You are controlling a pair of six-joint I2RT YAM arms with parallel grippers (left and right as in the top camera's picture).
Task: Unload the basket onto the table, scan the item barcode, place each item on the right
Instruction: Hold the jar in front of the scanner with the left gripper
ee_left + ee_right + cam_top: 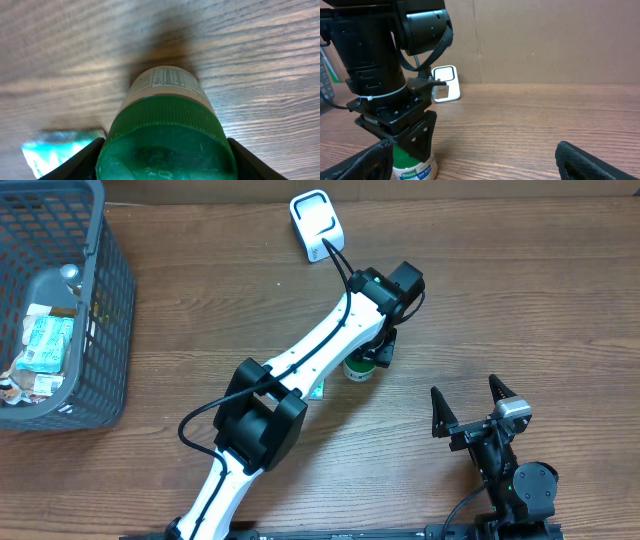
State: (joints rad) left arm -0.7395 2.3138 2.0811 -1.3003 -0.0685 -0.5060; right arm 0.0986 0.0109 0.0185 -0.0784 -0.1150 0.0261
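The item is a small jar with a green cap and a white label, standing upright on the wooden table. My left gripper comes down on it from above. In the left wrist view the green cap fills the space between the black fingers, which press against both of its sides. The right wrist view shows the jar under the left arm. A white barcode scanner stands at the far edge, also visible as the scanner by the wall. My right gripper stands open and empty at the near right.
A grey plastic basket holding several packets stands at the far left. A teal packet lies flat on the table just beside the jar, half under the left arm. A cardboard wall closes the back.
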